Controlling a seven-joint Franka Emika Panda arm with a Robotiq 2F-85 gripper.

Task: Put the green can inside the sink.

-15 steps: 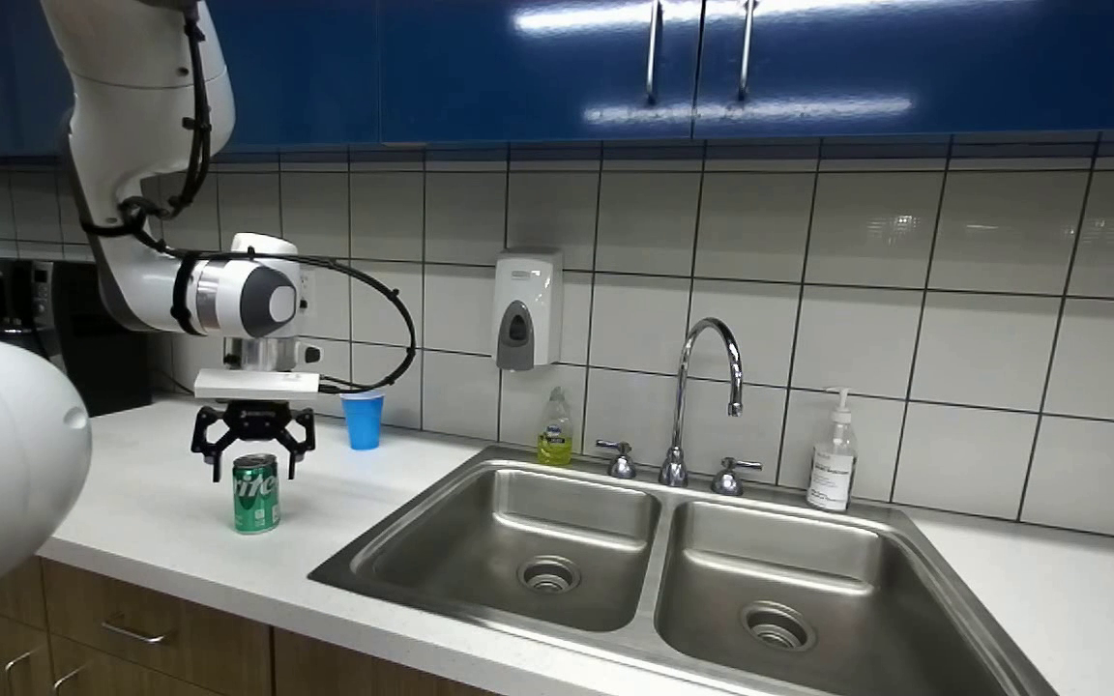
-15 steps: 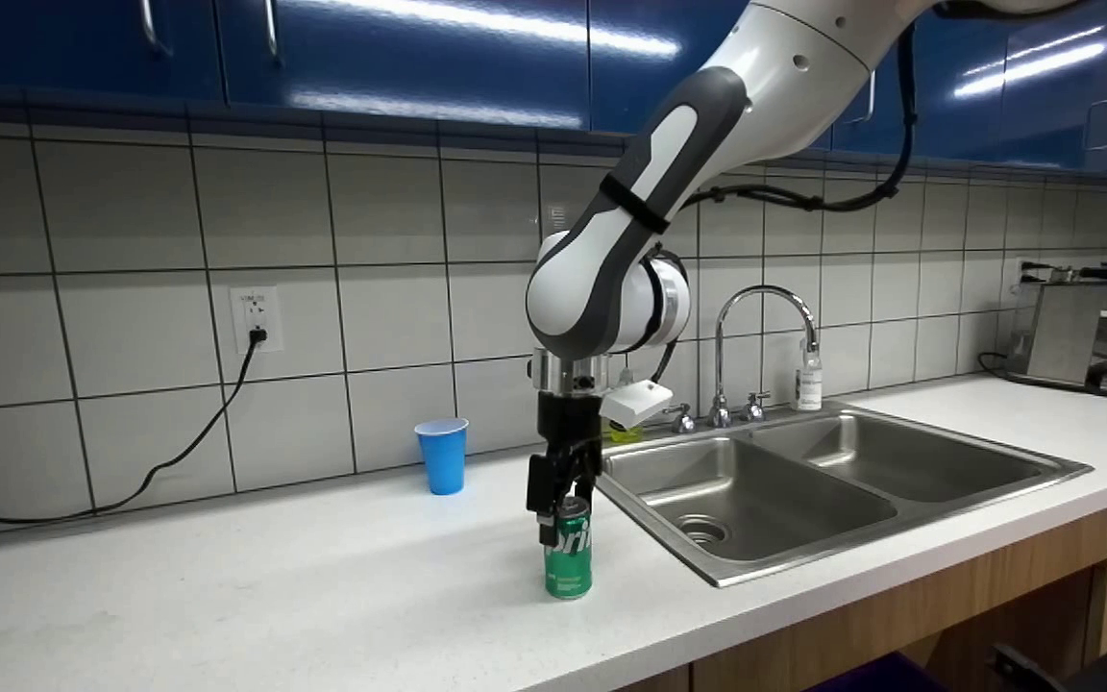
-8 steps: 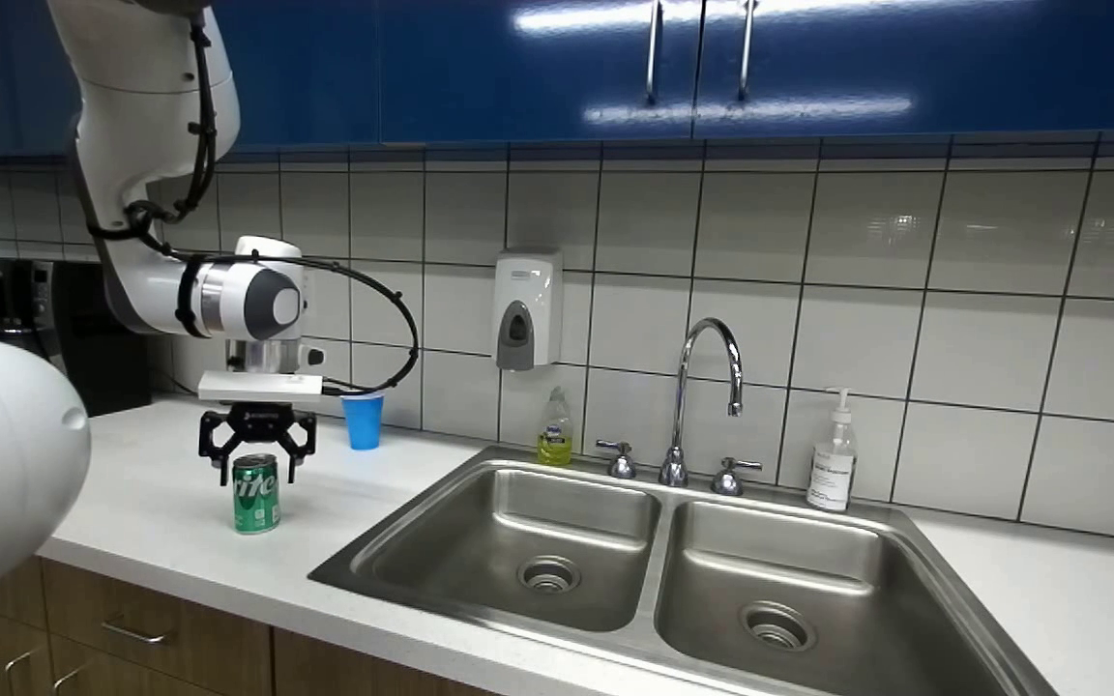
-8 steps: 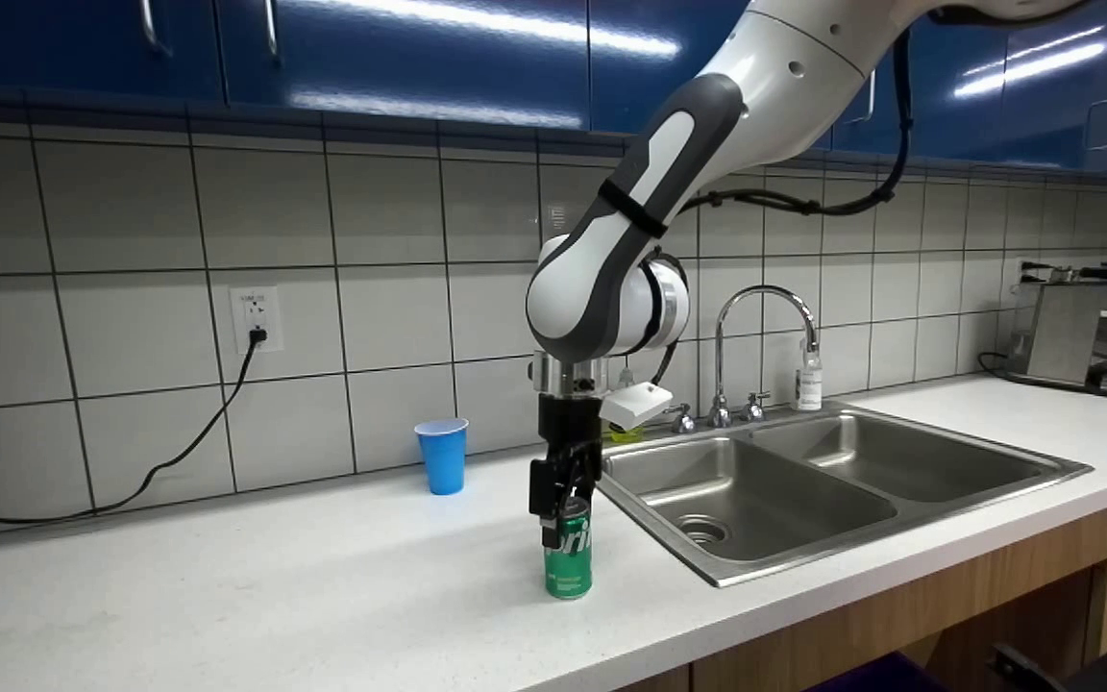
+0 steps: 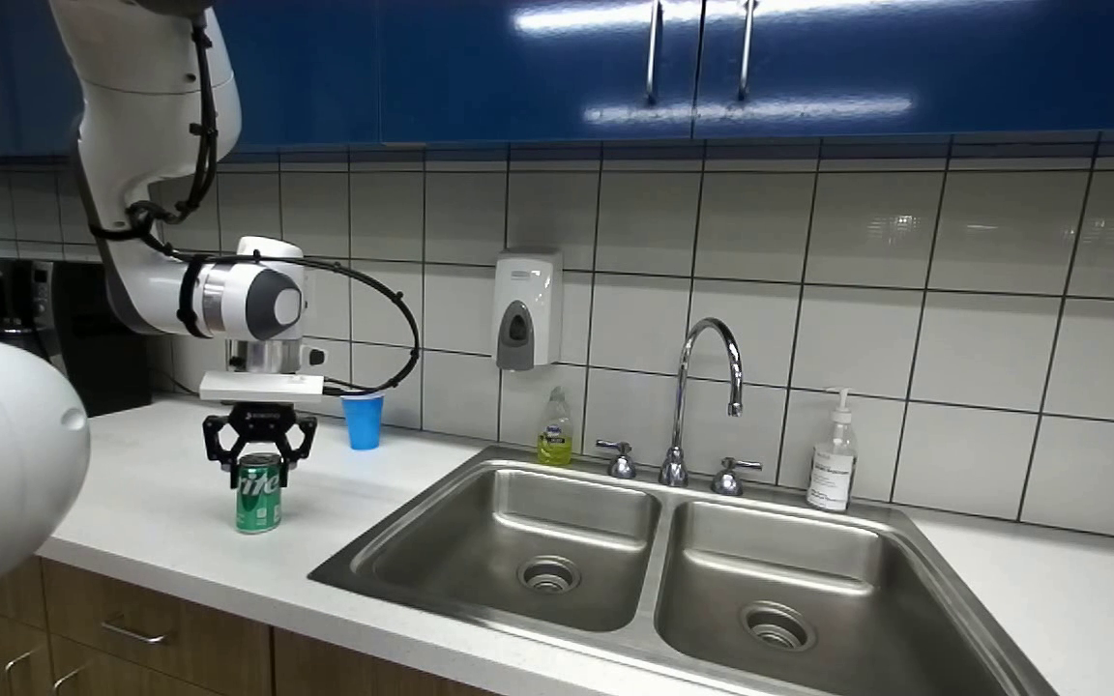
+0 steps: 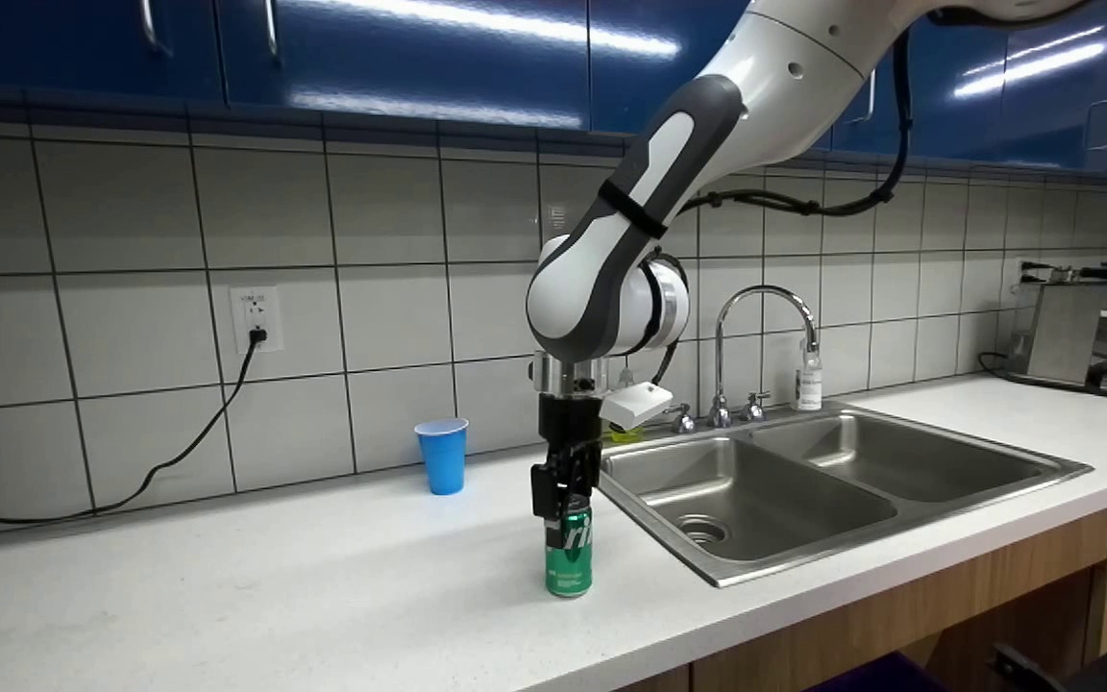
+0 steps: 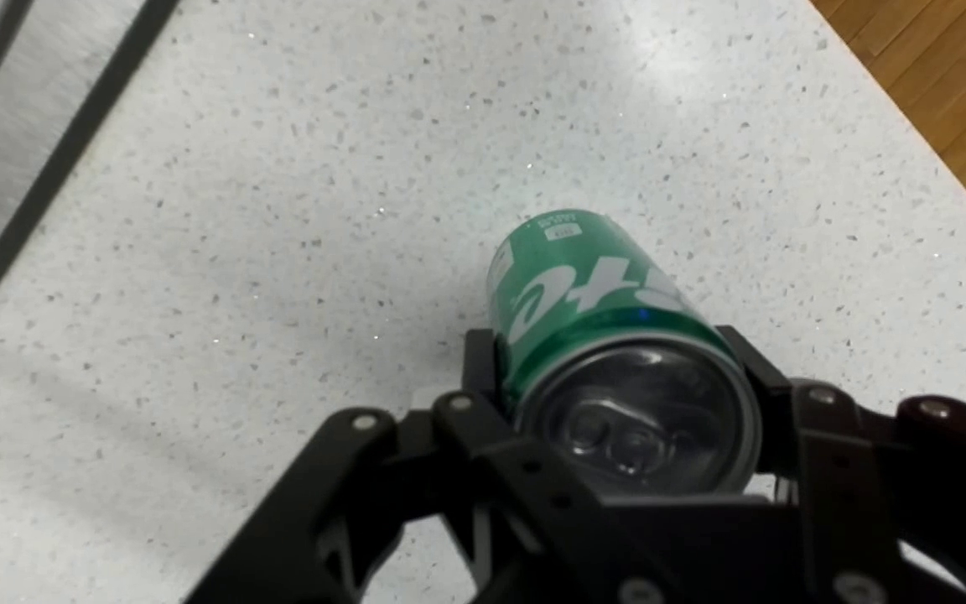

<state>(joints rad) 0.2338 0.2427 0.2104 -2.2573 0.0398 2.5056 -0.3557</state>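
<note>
Wrist view, my gripper [image 7: 615, 367] clamped on the upright green can [image 7: 605, 335], fingers [image 7: 480, 365] closer together than half a second ago, can slightly shifted on the counter [image 7: 265, 193], near the sink [image 5: 656, 570]

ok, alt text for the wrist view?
Black two-fingered gripper closed on a green cylindrical metal can with white lettering, seen from above, on a speckled white countertop. Rim of a stainless-steel sink at upper left; brown wooden surface at upper right.
</note>
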